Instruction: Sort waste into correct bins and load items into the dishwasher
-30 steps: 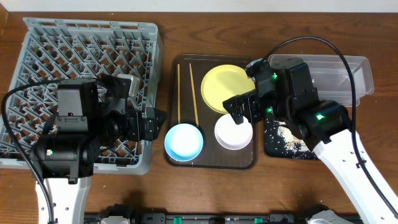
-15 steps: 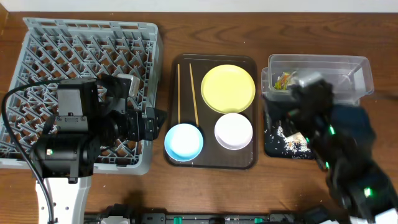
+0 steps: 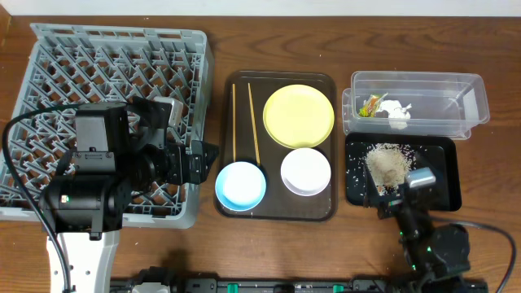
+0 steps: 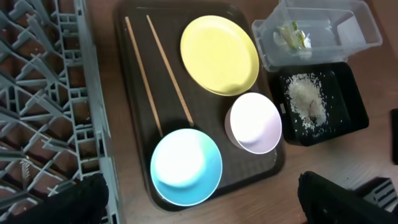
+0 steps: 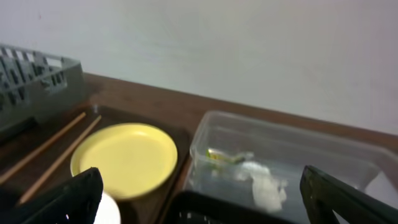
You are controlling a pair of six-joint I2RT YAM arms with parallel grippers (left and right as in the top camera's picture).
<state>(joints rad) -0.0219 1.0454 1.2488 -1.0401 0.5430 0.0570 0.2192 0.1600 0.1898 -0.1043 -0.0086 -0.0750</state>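
Two chopsticks (image 3: 234, 122), near-parallel, front-to-back

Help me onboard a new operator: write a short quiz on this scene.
1. True or false: the chopsticks lie on the brown tray.
2. Which bin holds the tissue? A) tub B) black tray
3. What lies in the black tray?
Key: 1 true; 2 A; 3 rice scraps.
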